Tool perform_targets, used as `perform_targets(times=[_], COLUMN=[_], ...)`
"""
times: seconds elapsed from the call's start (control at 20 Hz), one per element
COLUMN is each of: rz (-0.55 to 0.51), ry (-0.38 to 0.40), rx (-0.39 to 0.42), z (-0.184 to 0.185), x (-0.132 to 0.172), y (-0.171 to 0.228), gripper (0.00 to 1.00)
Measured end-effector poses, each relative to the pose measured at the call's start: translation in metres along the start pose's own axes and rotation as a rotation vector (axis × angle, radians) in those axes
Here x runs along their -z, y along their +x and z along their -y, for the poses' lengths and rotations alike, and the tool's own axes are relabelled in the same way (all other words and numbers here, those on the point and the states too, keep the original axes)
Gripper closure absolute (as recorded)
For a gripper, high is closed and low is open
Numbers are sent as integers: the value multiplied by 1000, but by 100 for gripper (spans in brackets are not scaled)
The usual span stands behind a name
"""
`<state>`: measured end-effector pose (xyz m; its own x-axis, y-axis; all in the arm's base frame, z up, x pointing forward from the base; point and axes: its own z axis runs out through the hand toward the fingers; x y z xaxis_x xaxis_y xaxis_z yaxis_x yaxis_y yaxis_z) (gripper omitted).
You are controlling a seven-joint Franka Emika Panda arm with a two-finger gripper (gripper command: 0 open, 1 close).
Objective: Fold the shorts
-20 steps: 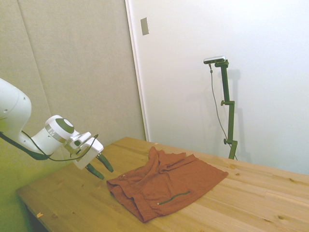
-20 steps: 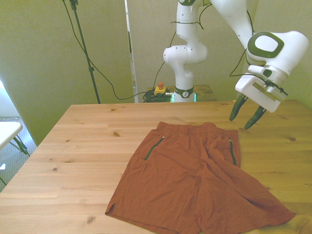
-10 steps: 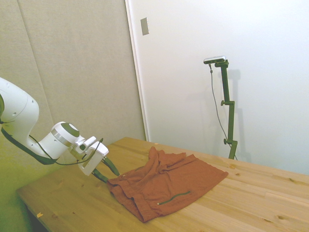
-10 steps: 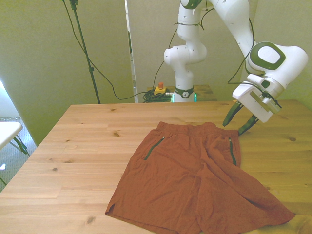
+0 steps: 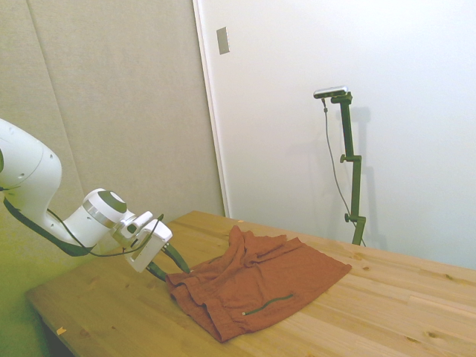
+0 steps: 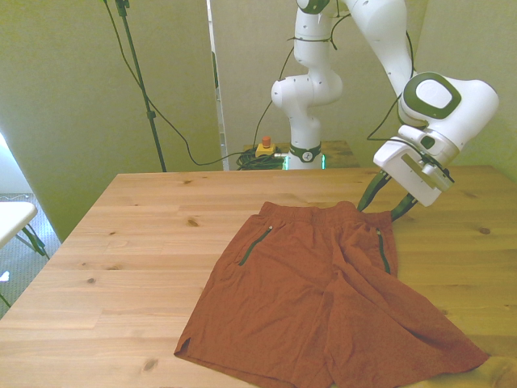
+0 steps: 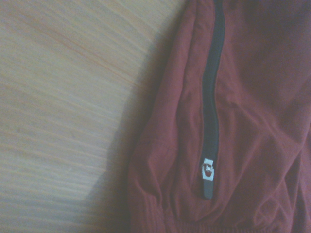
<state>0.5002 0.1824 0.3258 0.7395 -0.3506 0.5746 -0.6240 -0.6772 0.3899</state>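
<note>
Nothing folded yet: rust-orange shorts (image 6: 323,299) spread flat on the wooden table (image 6: 137,242), both legs open. Gripper (image 6: 383,205) parted, gripping nothing, poised at the waistband corner, dark-green zipper pocket (image 7: 211,97) just below the jaws. Grasp, lift and fold-over all remaining, by the look of it.

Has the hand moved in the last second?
Yes. The hand came down and toward the front view's left, reaching the shorts' waistband corner.

Side cam off-table; front cam opposite; wrist close-up; all share shorts (image 6: 323,299)
</note>
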Motion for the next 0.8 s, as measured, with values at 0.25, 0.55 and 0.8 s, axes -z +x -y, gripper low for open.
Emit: perform_targets(times=[0.25,0.55,0.8], rz=[6,12,18], ry=[10,35,34], rx=[9,18,28], z=[-3,-3,-7], x=[-1,-3,-7], y=[-5,-12,-18], gripper=[100,100,100])
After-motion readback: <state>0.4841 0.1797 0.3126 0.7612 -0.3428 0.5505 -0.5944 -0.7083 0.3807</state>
